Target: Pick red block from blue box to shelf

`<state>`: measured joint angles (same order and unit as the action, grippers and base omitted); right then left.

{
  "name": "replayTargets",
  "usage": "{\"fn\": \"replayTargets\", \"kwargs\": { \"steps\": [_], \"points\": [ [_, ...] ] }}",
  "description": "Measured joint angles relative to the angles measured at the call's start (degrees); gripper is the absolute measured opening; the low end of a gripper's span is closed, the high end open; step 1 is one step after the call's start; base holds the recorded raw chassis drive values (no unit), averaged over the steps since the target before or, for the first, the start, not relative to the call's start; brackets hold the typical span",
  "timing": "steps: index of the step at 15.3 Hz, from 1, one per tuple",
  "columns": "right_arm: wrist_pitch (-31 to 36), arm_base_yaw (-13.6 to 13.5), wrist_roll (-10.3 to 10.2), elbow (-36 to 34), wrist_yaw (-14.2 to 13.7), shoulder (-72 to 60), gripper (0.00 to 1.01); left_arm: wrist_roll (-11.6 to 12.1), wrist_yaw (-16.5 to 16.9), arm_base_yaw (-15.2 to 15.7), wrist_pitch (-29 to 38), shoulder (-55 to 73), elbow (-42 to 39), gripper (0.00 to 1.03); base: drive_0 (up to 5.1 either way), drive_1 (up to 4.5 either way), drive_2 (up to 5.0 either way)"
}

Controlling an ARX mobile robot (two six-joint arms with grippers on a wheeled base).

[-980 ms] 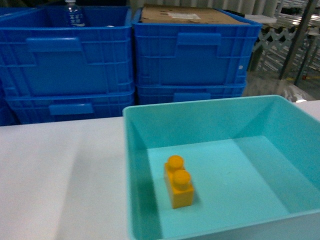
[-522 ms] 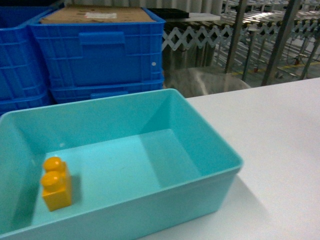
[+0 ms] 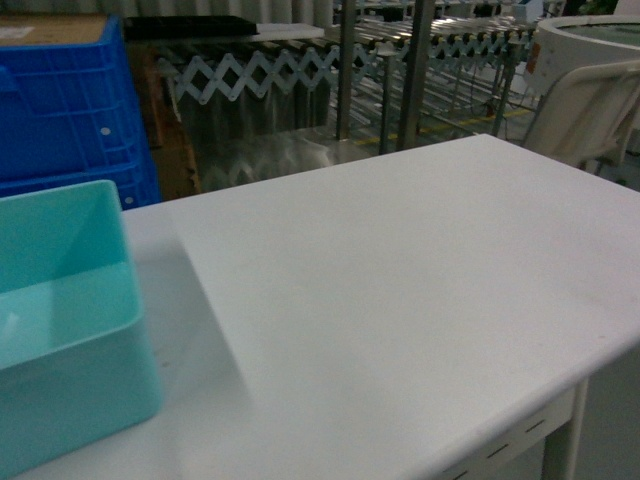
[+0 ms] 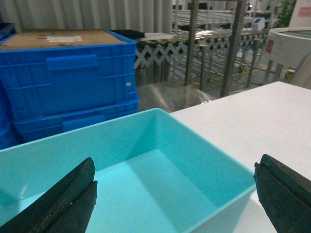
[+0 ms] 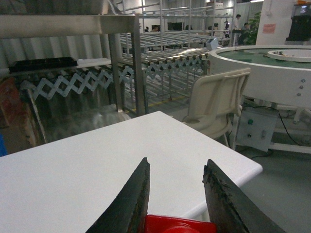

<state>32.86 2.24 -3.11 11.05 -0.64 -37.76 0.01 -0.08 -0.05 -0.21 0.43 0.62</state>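
Red block (image 5: 179, 225) sits between the right pincer's (image 5: 176, 194) jaws, out of the blue box (image 3: 62, 330) at far left. The left pincer (image 4: 175, 194) gapes wide over that box. Crossing the white surface (image 3: 400, 290) toward the shelf (image 5: 121, 58), a shallow grip might drop it.

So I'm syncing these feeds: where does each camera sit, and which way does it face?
Head: on the robot, slanting down at the white table and blue box; no body visible.
Left wrist: behind the open left gripper, facing the blue box, shared with head.
Right wrist: behind the right gripper, red block between its fingers, facing the shelf.
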Motion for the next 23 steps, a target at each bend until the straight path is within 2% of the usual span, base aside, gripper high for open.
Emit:
{"fn": "replayTargets", "kwargs": {
  "steps": [3,23],
  "points": [
    [-0.1,0.0,0.0,0.0,-0.2,0.0,0.28,0.0,0.1,0.1,0.0,0.0,0.0,0.98,2.4,-3.42,-3.4],
    [0.0,0.0,0.1,-0.2,0.0,0.0,0.28,0.0,0.0,0.0,0.0,0.0,0.0,0.98,-1.3,-1.28,-1.3]
  ]
}}
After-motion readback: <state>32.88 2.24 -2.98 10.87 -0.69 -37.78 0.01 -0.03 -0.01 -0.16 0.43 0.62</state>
